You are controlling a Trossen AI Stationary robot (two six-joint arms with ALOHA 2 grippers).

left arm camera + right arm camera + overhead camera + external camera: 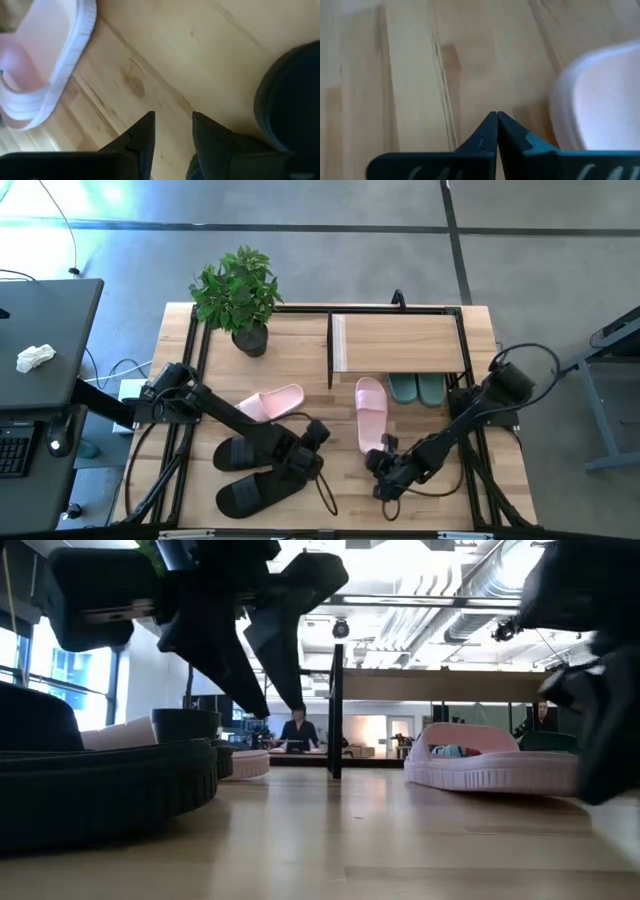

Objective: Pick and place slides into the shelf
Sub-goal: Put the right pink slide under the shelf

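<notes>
The shelf (400, 340) stands at the table's far right, and two dark green slides (418, 388) lie under it. One pale pink slide (370, 412) lies lengthwise in front of the shelf. A second pink slide (272, 404) lies left of the middle. Two black slides (240, 452) (262, 490) rest flat at the near left. My left gripper (172, 120) hangs open over bare wood between the black slides and the pink ones. My right gripper (496, 117) is shut just above the table, beside the near end of the pink slide (600, 95).
A potted plant (240, 295) stands at the far left corner. A dark cable loop (325, 495) lies near the front edge between the arms. Bare wood (330, 470) shows between the two grippers. A dark side table (40, 350) stands left of the work table.
</notes>
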